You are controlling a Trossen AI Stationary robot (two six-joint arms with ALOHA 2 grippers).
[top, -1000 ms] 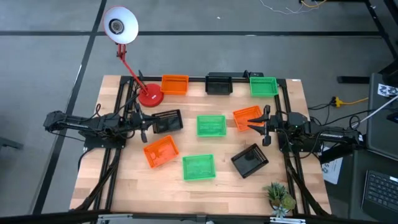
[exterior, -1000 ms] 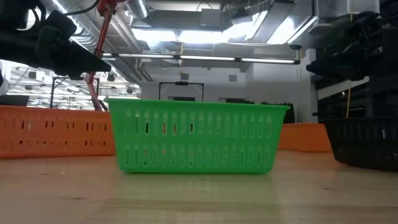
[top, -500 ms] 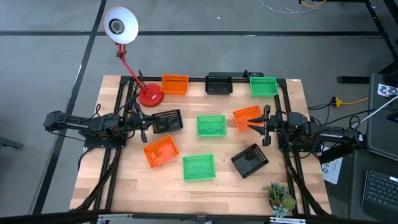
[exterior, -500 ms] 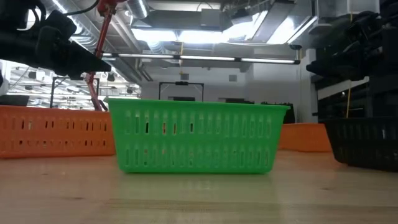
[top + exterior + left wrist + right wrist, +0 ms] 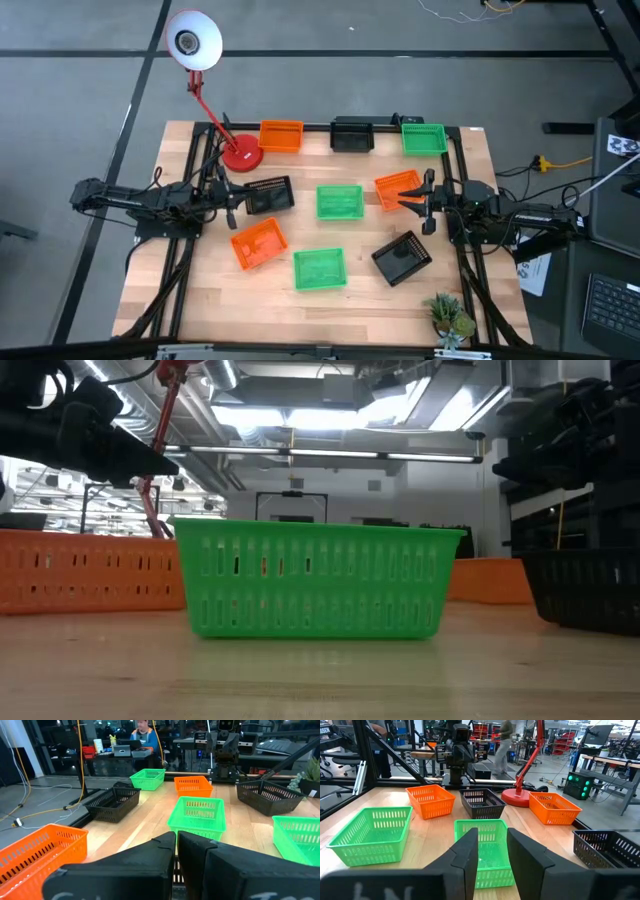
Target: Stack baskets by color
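Note:
Several baskets lie singly on the wooden table, each resting on its base. Along the far edge stand an orange basket (image 5: 281, 136), a black one (image 5: 352, 133) and a green one (image 5: 424, 138). Across the middle lie a black one (image 5: 268, 195), a green one (image 5: 340, 201) and an orange one (image 5: 398, 187). Nearer sit an orange one (image 5: 259, 243), a green one (image 5: 319, 268) and a black one (image 5: 402, 257). My left gripper (image 5: 232, 203) hovers level at the left beside the middle black basket, shut and holding nothing (image 5: 176, 851). My right gripper (image 5: 405, 200) hovers level over the middle orange basket, open and holding nothing (image 5: 492, 851).
A desk lamp with a red base (image 5: 241, 153) and a white head (image 5: 193, 40) stands at the far left corner. A small plant (image 5: 450, 315) sits at the near right corner. Bare wood shows along the near edge (image 5: 300, 315). People move in the room beyond.

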